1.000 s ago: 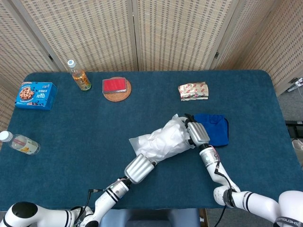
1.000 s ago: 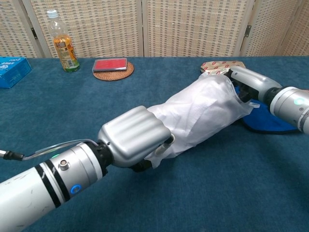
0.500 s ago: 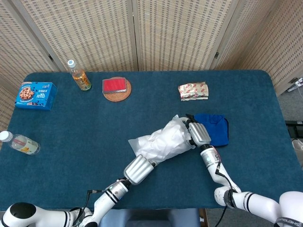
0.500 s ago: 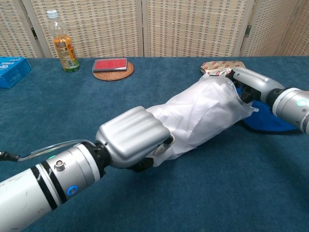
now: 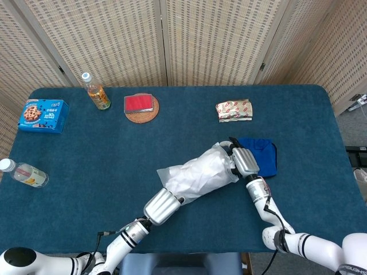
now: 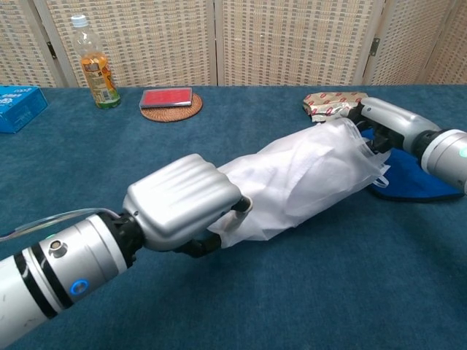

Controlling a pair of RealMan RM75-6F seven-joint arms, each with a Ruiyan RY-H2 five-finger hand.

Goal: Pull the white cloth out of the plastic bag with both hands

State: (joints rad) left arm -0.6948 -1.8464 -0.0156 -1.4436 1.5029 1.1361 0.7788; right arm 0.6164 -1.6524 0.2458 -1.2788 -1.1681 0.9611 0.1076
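Landmark: plastic bag [image 5: 198, 173], lying diagonally on the table [image 5: 103, 149], with the left hand [image 5: 161, 206] at its near end and the right hand [image 5: 244, 161] at its far end. Right of the bag, a blue cloth [image 5: 262, 156] lies just beside the right hand, with a red-patterned packet [image 5: 234, 110] farther back. Left of and behind the bag is open table up to the coaster [image 5: 141, 109] and bottle [image 5: 95, 91].
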